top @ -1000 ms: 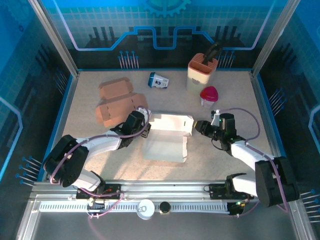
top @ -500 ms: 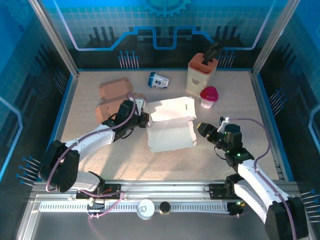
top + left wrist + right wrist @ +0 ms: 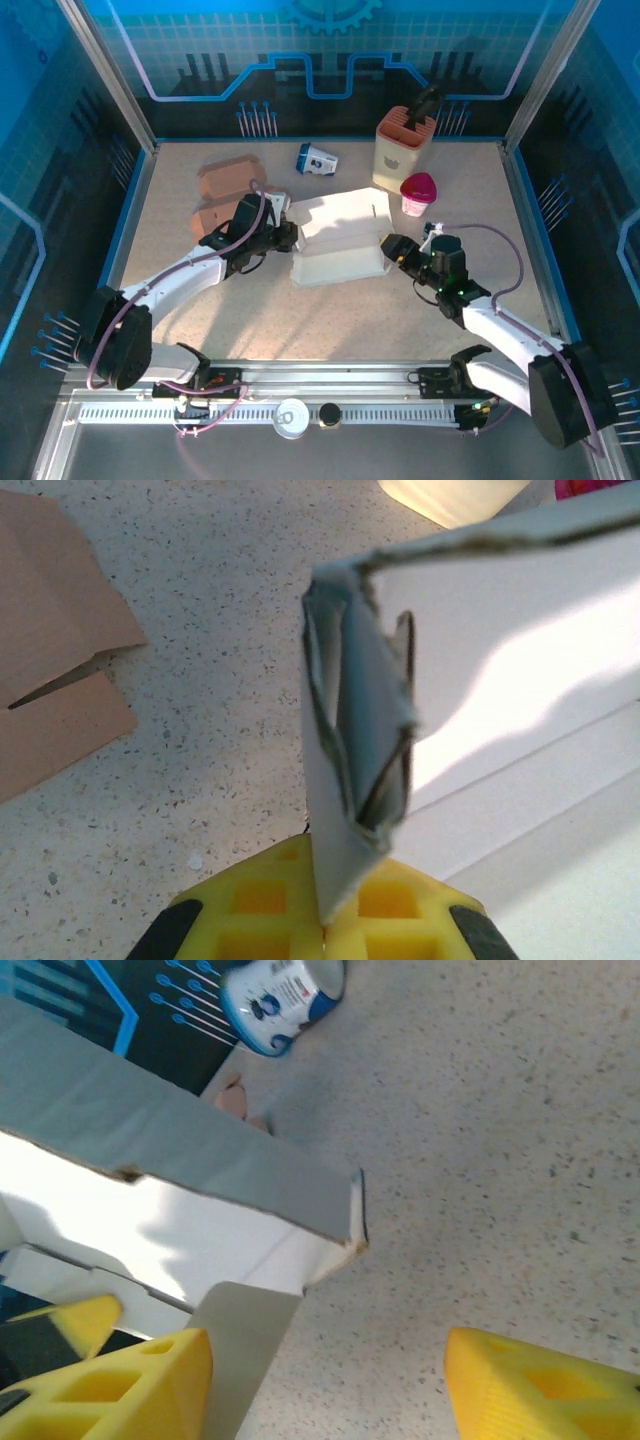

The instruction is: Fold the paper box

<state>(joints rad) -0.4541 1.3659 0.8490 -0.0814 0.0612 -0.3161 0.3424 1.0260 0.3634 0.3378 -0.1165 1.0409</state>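
The speckled counter [image 3: 300, 320] carries the white paper box [image 3: 340, 265] at its middle. The box lies open, its shallow tray toward the arms and its lid tilted up along the far side. To the left of the box, and a little farther back, lie flat brown cardboard pieces [image 3: 225, 190]. Behind the box's right end stands a beige holder [image 3: 400, 152] with a dark tool in it. A pink-lidded cup [image 3: 417, 192] sits between that holder and the box, just off the lid's right corner. A small blue-and-white can [image 3: 316, 160] lies on its side behind the box, well apart from the lid.

The left end effector [image 3: 291, 240] meets the box's left end. In the left wrist view its yellow fingers [image 3: 250, 920] are clenched on the folded side flap, which stands upright. The right end effector [image 3: 388, 247] is at the box's right end, released. In the right wrist view its fingers [image 3: 110, 1385] are spread wide, a grey flap lying beside one of them.
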